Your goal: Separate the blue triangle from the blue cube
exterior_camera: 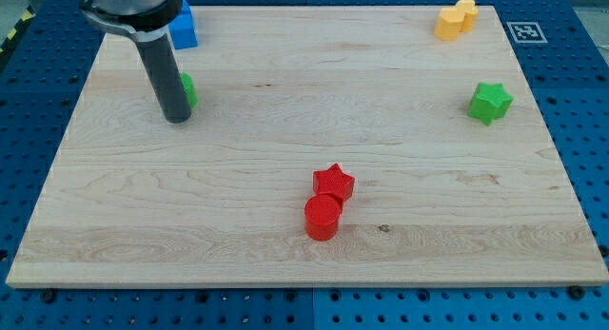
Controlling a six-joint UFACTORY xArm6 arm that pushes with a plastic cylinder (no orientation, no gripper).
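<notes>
Robotics laboratory bench.
Wooden tabletop point(285, 92) mounted on blue perforated fixture plate point(580, 73); fiducial marker tag point(525, 31) at corner.

Tabletop point(285, 92) layout: the blue block point(184, 29) is set at the view's top left, near the top edge and partly covered by the arm. The green block point(188, 88) is placed below it, half hidden behind the rod. My tip point(177, 119) is planted just beside that block, at its lower left; contact cannot be told. The red star point(334, 183) and red cylinder point(323, 217) are found low at centre, touching, star above. The yellow block point(456, 19) is tucked into the top right corner. The green star point(489, 102) is set below it, near the right edge.
</notes>
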